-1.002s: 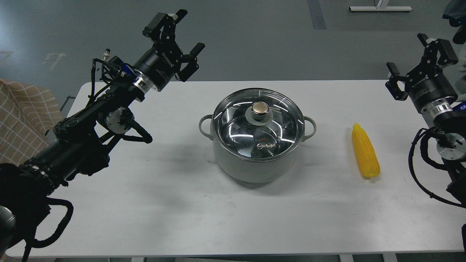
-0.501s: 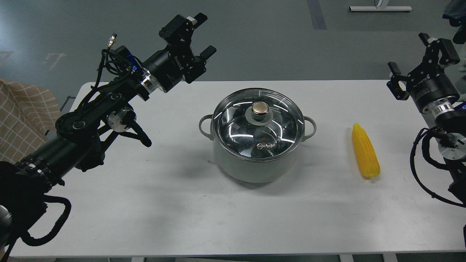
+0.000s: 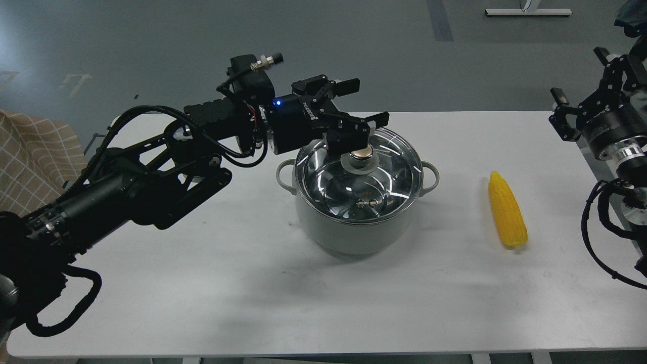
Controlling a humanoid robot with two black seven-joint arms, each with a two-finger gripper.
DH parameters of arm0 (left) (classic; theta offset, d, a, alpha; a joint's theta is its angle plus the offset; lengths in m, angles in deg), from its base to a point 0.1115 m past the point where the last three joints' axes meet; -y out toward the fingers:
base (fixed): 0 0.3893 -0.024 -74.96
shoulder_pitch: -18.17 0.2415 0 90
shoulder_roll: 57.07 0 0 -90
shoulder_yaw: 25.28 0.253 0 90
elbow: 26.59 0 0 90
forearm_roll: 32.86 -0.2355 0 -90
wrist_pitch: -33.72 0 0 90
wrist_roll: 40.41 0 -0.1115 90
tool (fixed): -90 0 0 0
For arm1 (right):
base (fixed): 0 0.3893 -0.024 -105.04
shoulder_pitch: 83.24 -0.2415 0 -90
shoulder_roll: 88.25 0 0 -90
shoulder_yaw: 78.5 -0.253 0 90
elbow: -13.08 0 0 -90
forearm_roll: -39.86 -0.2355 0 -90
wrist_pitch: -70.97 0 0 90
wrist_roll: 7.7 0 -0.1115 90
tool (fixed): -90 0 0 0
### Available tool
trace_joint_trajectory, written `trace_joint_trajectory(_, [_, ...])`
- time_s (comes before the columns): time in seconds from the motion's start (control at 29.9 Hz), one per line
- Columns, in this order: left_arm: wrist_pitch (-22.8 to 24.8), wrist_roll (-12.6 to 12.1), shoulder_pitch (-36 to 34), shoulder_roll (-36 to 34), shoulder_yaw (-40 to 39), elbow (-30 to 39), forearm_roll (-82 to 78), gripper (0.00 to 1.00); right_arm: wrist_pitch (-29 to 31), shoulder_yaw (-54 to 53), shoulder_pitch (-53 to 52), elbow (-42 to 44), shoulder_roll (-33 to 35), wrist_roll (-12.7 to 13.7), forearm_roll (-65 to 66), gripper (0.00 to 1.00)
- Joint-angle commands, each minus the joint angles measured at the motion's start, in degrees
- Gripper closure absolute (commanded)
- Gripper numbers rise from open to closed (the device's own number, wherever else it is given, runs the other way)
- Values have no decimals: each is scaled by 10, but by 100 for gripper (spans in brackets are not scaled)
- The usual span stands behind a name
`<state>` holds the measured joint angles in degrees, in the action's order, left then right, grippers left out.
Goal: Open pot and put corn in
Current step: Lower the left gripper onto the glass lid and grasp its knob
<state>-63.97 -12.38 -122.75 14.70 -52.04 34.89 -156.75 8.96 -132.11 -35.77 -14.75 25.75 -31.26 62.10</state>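
The pale grey-green pot point(image 3: 354, 230) stands in the middle of the white table, covered by its round glass lid point(image 3: 369, 182) with a brass-coloured knob point(image 3: 360, 153). The yellow corn point(image 3: 507, 208) lies on the table to the right of the pot, pointed end away from me. My left gripper point(image 3: 368, 102) is open and hangs just above and behind the knob, its fingers spread wide, not touching it. My right gripper point(image 3: 586, 76) is open and empty, raised at the far right edge of the table, well apart from the corn.
The white table point(image 3: 252, 283) reaches its front edge at the bottom of the view. A checked cloth point(image 3: 30, 162) lies beyond the table's left side. Grey floor lies behind the table.
My left arm has swung right from the table's back left corner until its open gripper is over the lid's knob. My right gripper has shifted slightly right. Pot, lid and corn have not moved.
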Motion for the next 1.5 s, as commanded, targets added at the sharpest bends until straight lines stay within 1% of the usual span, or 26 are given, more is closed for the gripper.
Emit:
trace_joint_trajectory(0.0, [-31,0,-3,1,49,-13,-11,3,0,-1,6,-1,0,0,1,0])
trace_joint_trajectory(0.17, [-43,0,-5,21,55,-76,-11,3,0,-1,7,-2,0,-1,1,0])
trace_joint_trajectory(0.47, [-43,0,-3,26,57,-87,-11,4,0,0,9,-1,0,-1,1,0])
trace_joint_trajectory(0.67, [-43,0,-1,26,61,-90,-11,10,0,0,12,-1,0,-1,1,0])
trace_joint_trajectory(0.73, [-43,0,-1,26,61,-91,-11,16,0,0,13,-1,1,0,1,0])
trace_joint_trajectory(0.77, [-43,0,-1,27,62,-94,-11,21,0,0,13,-1,1,0,1,0])
trace_joint_trajectory(0.8, [-43,0,-1,28,62,-98,-11,24,0,0,13,-1,1,-1,1,0])
trace_joint_trajectory(0.97, [-43,0,0,26,63,-98,-11,27,0,0,13,-1,1,0,1,0])
trace_joint_trajectory(1.1, [-43,0,5,25,63,-98,-11,28,0,1,13,0,1,0,2,0])
trace_joint_trajectory(1.14, [-43,0,5,25,63,-98,-11,29,0,1,13,-1,1,0,2,0])
trace_joint_trajectory(1.17, [-43,0,5,25,63,-98,-11,39,0,1,13,-1,1,0,2,0])
trace_joint_trajectory(1.2, [-43,0,5,26,63,-98,-11,44,0,1,13,0,1,0,2,0])
trace_joint_trajectory(1.27, [-43,0,5,26,62,-98,-11,45,0,1,14,-1,1,0,2,0])
trace_joint_trajectory(1.34, [-42,0,5,25,63,-98,-11,50,0,1,16,-1,1,0,4,0])
trace_joint_trajectory(1.37, [-42,0,5,25,63,-98,-11,57,0,0,16,-1,1,0,4,0])
trace_joint_trajectory(1.4, [-42,0,5,25,63,-98,-11,61,0,1,16,-1,1,0,4,0])
trace_joint_trajectory(1.47, [-42,0,6,26,63,-96,-11,74,0,1,17,-1,2,-1,4,0])
